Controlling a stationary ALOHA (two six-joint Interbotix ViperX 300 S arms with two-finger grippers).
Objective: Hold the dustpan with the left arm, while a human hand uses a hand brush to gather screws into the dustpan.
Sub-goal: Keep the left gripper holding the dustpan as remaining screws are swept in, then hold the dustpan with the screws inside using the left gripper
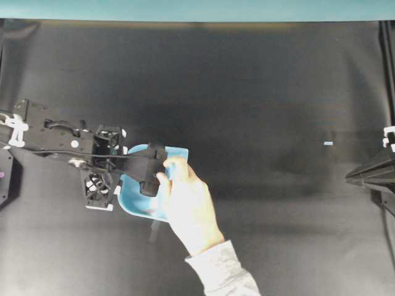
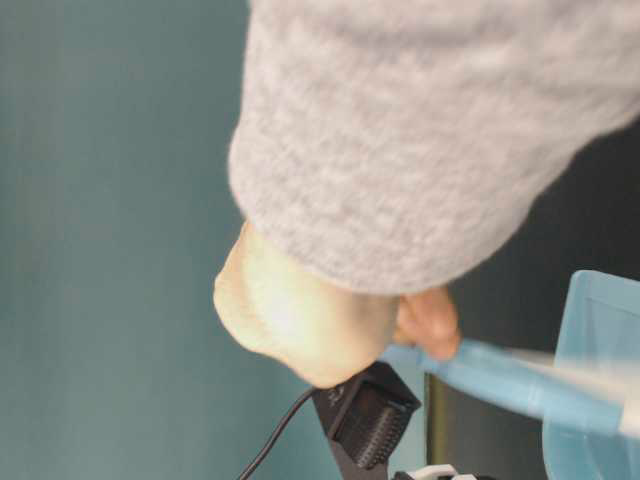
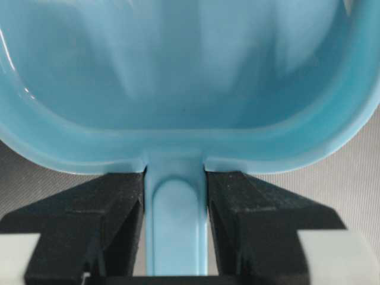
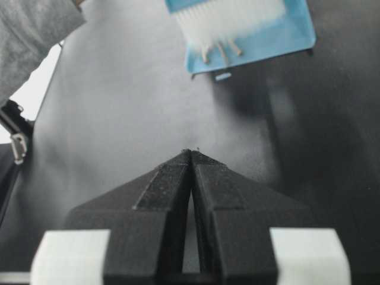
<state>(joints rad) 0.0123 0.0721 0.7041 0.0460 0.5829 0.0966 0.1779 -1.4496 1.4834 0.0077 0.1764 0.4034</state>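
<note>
The light blue dustpan lies on the dark table at the left. My left gripper is shut on its short handle, with a black jaw pressed against each side; the tray fills the left wrist view. The human hand, in a grey sleeve cuff, reaches over the tray and hides most of the hand brush in the overhead view. The brush handle shows in the table-level view, and its white bristles rest in the dustpan. Thin screws lie by the bristles. My right gripper is shut and empty.
The right arm rests at the far right edge, well away from the dustpan. A small pale blue mark lies on the table near it. A small pale bit lies just outside the dustpan's front lip.
</note>
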